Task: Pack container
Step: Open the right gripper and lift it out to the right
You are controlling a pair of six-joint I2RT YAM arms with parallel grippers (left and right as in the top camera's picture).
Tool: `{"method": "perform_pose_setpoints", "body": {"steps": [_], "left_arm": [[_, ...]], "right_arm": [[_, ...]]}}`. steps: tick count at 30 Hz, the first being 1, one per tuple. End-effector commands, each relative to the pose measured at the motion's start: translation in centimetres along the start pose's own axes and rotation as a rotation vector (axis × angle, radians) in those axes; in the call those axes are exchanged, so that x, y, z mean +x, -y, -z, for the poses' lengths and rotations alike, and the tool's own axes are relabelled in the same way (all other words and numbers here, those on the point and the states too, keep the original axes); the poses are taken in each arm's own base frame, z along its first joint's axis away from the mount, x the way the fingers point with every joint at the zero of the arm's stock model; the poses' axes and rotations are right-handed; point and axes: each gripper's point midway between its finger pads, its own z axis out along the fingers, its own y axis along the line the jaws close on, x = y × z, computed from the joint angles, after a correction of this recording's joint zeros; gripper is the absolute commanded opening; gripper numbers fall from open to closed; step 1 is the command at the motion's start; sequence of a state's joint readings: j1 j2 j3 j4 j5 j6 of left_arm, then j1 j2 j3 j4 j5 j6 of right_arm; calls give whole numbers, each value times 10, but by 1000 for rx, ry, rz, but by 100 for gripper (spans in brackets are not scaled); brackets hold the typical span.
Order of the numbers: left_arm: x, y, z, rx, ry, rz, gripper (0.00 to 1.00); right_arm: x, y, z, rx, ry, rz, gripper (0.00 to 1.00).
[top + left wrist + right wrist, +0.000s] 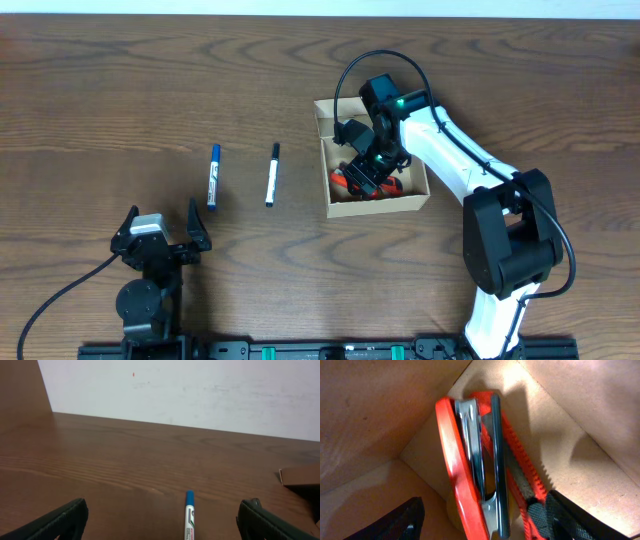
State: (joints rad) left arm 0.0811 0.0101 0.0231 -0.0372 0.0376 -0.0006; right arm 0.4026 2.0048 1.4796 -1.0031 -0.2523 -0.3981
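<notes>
At the far left the left hand (162, 222) sits well above the worktop (100, 100), its jaws wide apart and holding nothing. Its wrist view looks along the wood to a blue-capped marker (213, 176), which lies just ahead of it. A black-capped marker (272, 175) lies near that one on its right, roughly parallel and not touching it. Both markers are outside the box and not yet packed.

Right of centre stands the container (378, 208), a tan cardboard box with its top open and its flap folded back at the far side. A red tool (470, 460) with bright metal parts (it reads as a stapler, though the close view crops its ends) lies inside on the floor, slanting towards 1 corner. The right hand (368, 172) is down inside the box with its jaws apart around the tool and no clamp on it. The right-side finger looks close to the tool's edge, perhaps touching it.

The step in hand appears to be leaving the tool in place. To do that well, the right hand should probably lift straight up, jaws kept wide, so neither finger drags the tool or catches a cardboard wall. The 2 markers could then go in alongside it.
</notes>
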Motion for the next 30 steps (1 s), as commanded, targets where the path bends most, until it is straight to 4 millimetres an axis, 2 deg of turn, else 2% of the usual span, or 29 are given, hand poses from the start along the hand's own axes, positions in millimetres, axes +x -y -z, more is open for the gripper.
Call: {"method": "perform_pose_setpoints", "body": {"steps": [1,4,7,8,10,12,16,19,22,25,30], "left_arm": [[17,-4,-1,-20,-50,-2,95],[17,-4,-1,-19,-50,-2,95],[17,-4,-1,-19,-50,-2,95],[17,-4,-1,-19,-50,-2,95],[17,-4,-1,-20,-50,-2,95],[17,-4,-1,-20,-50,-2,95],[17,-4,-1,-19,-50,-2,95],[17,-4,-1,-19,-50,-2,95],[17,-4,-1,-19,-50,-2,95],[17,-4,-1,-19,-50,-2,95],[17,-4,-1,-19,-50,-2,95]], "right_arm": [[-2,3,2,21,-8,-23,70],[-12,2,20,27,4,-20,71],[-28,7,56,82,31,-27,78],[-37,12,81,132,53,-35,82],[-47,20,112,204,90,-64,88],[-55,32,157,313,147,-98,99],[-49,64,255,561,287,-249,99],[-28,82,319,652,410,-362,99],[16,108,367,739,480,-516,99],[58,132,387,787,493,-668,99],[121,166,398,805,500,-958,99]]}}
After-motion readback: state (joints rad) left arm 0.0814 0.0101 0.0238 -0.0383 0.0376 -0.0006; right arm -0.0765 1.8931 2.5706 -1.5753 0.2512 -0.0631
